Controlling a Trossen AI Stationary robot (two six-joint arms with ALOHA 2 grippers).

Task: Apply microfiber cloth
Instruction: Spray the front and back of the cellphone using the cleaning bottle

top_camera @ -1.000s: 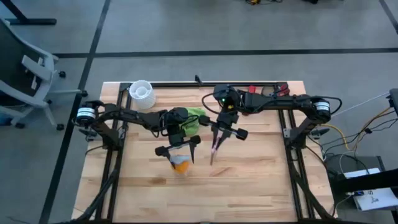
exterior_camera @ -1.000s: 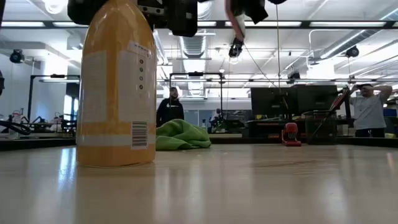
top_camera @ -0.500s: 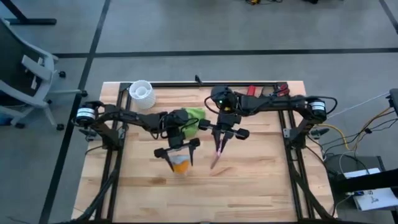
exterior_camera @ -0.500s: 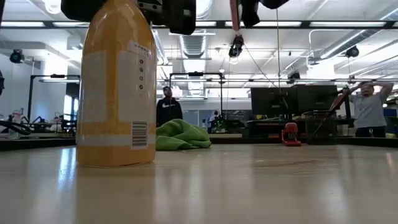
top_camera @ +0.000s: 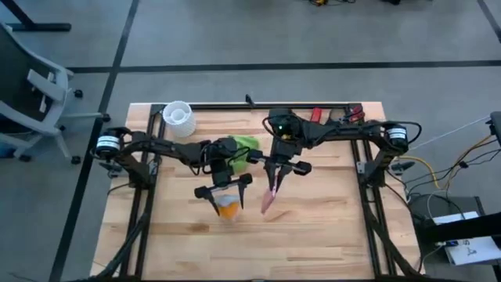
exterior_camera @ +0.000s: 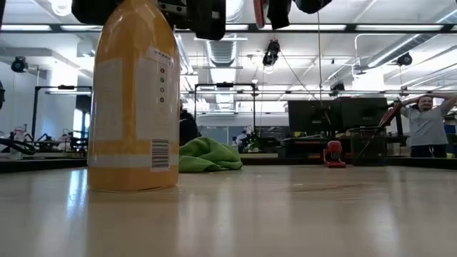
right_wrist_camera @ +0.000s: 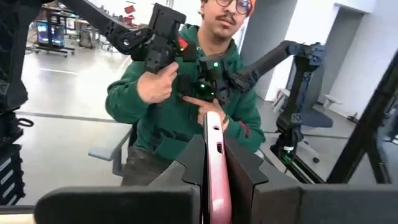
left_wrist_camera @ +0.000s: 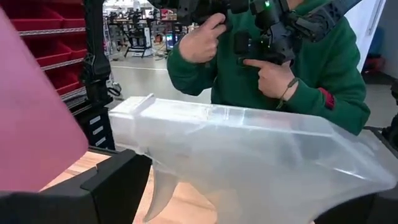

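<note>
An orange-and-white spray bottle (exterior_camera: 133, 100) stands upright on its base on the table. My left gripper (top_camera: 226, 200) is at its translucent white spray head (left_wrist_camera: 249, 149), shut on it. My right gripper (top_camera: 277, 174) hangs above mid-table, shut on a pink phone (top_camera: 268, 197), which also shows pink in the left wrist view (left_wrist_camera: 31, 112). The lime-green microfiber cloth (top_camera: 244, 148) lies crumpled on the table behind both grippers, touched by neither; in the low view the cloth (exterior_camera: 208, 155) sits beyond the bottle. My left gripper has the bottle's spray head (left_wrist_camera: 134, 115) between its two fingers (left_wrist_camera: 118, 180), one at each end of the head. The fingers come about level from the table's far side. The bottle stands upright with its base on the table. My right gripper pinches the phone's upper end (right_wrist_camera: 214, 146) between its two fingers (right_wrist_camera: 245, 165), one on each flat face. The fingers point down, slanting toward the near edge. The phone hangs below them, tilted, lifted clear of the table.
A white cup (top_camera: 178, 117) stands at the far left corner. Red items (top_camera: 317, 114) lie along the far edge. A person in a green hoodie (right_wrist_camera: 186, 99) is off the table's near side. Bare wood (top_camera: 313, 235) stretches along the near side.
My right gripper has shifted slightly toward the near edge and tipped the pink phone, whose lower end now reaches farther toward the near edge and shows more of its face. My left gripper and the bottle have kept still.
</note>
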